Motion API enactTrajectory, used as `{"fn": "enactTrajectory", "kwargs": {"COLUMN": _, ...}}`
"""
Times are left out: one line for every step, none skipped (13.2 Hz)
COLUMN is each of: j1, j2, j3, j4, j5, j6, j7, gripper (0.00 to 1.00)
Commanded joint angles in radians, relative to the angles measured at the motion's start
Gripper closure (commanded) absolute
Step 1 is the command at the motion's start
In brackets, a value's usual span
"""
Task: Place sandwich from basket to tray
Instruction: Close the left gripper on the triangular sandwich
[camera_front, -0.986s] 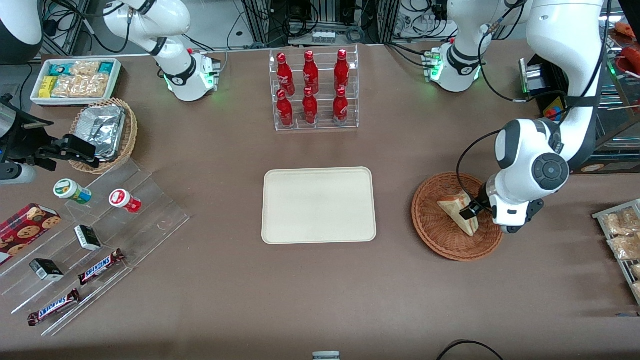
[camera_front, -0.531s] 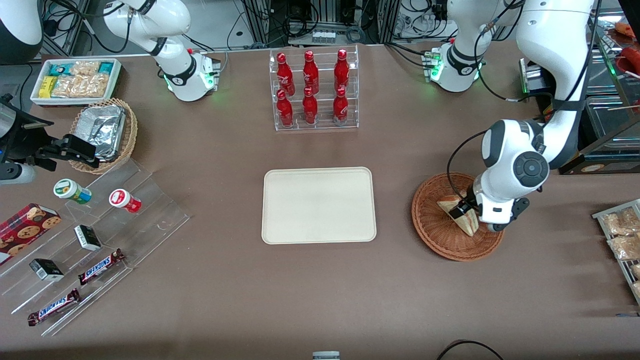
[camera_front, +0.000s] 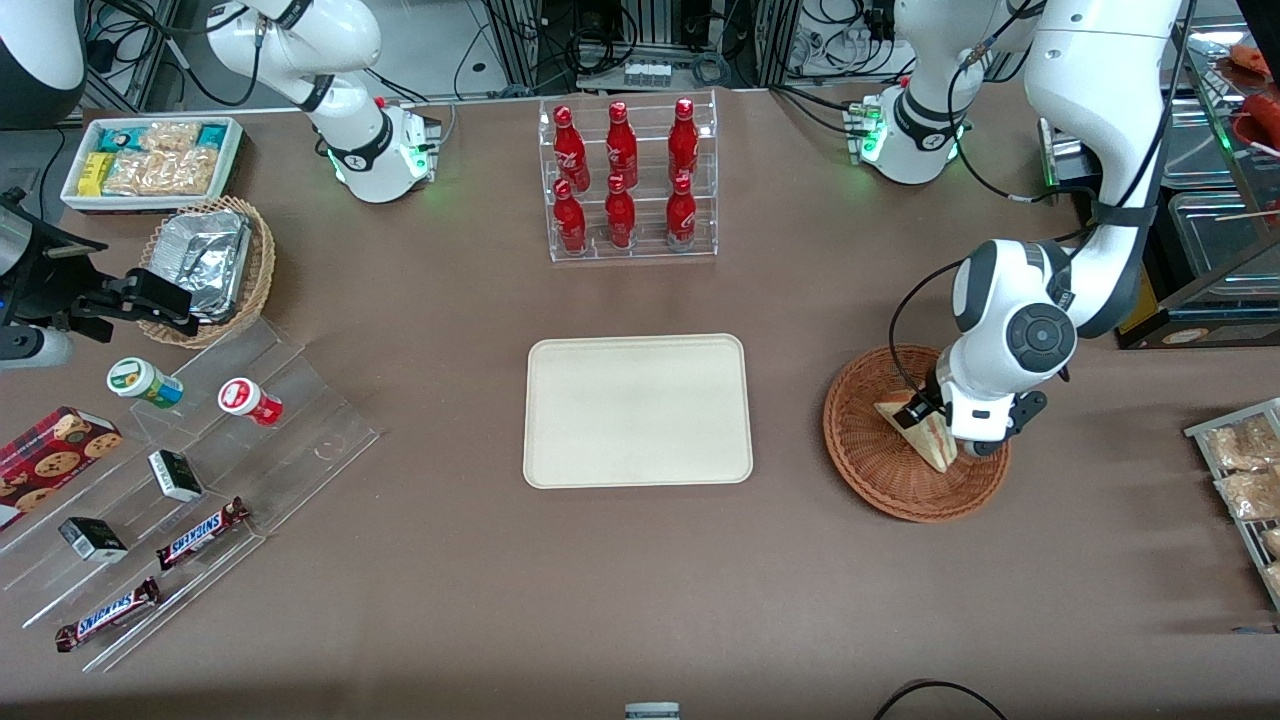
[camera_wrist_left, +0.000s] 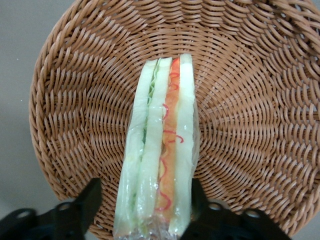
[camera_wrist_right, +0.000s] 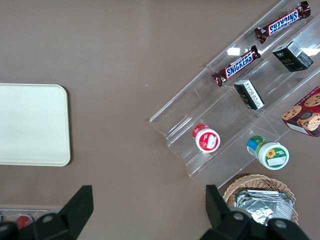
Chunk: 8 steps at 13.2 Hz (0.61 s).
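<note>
The sandwich (camera_wrist_left: 160, 150), a plastic-wrapped wedge with green, orange and red layers, lies on its side in the reddish-brown wicker basket (camera_wrist_left: 65, 100). My left gripper (camera_wrist_left: 145, 207) is open and low over the basket, one dark finger on each side of the sandwich's end. One finger (camera_wrist_left: 197, 200) is against the bread, while the other stands a small gap off it. In the front view the gripper (camera_front: 925, 412) covers part of the sandwich (camera_front: 905, 415) in the basket (camera_front: 860, 455). The cream tray (camera_front: 637, 410) lies bare at the table's middle, toward the parked arm's end from the basket.
A clear rack of red bottles (camera_front: 625, 175) stands farther from the front camera than the tray. A wire rack of snack bags (camera_front: 1240, 470) sits at the working arm's end. A stepped acrylic stand with candy bars (camera_front: 190, 470) and a foil-filled basket (camera_front: 205, 265) lie toward the parked arm's end.
The arm's wrist has shifted across the basket toward the tray, bringing the fingers down around the sandwich's end. The sandwich and basket have stayed put.
</note>
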Motion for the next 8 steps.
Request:
{"fn": "enactTrajectory", "kwargs": {"j1": -0.015, "j2": 0.0, "j3": 0.008, "j4": 0.021, "j5": 0.018, "j6": 0.0, "j7": -0.049, "gripper": 1.0}}
{"fn": "enactTrajectory", "kwargs": {"j1": -0.018, "j2": -0.001, "j3": 0.008, "j4": 0.053, "j5": 0.017, "j6": -0.038, "j7": -0.052, "gripper": 1.0}}
{"fn": "enactTrajectory", "kwargs": {"j1": -0.02, "j2": -0.003, "j3": 0.008, "j4": 0.091, "j5": 0.017, "j6": -0.1, "j7": -0.05, "gripper": 1.0}}
{"fn": "enactTrajectory", "kwargs": {"j1": -0.021, "j2": -0.01, "j3": 0.007, "j4": 0.14, "j5": 0.017, "j6": -0.186, "j7": -0.038, "gripper": 1.0}}
{"fn": "enactTrajectory", "kwargs": {"j1": -0.023, "j2": -0.014, "j3": 0.005, "j4": 0.179, "j5": 0.017, "j6": -0.246, "j7": -0.036, "gripper": 1.0}}
{"fn": "enactTrajectory", "kwargs": {"j1": -0.035, "j2": -0.02, "j3": 0.005, "j4": 0.218, "j5": 0.017, "j6": -0.298, "j7": -0.032, "gripper": 1.0}}
{"fn": "enactTrajectory", "kwargs": {"j1": -0.039, "j2": -0.029, "j3": 0.004, "j4": 0.248, "j5": 0.017, "j6": -0.341, "j7": -0.033, "gripper": 1.0}}
{"fn": "enactTrajectory", "kwargs": {"j1": -0.04, "j2": -0.047, "j3": -0.022, "j4": 0.272, "j5": 0.017, "j6": -0.383, "j7": -0.033, "gripper": 1.0}}
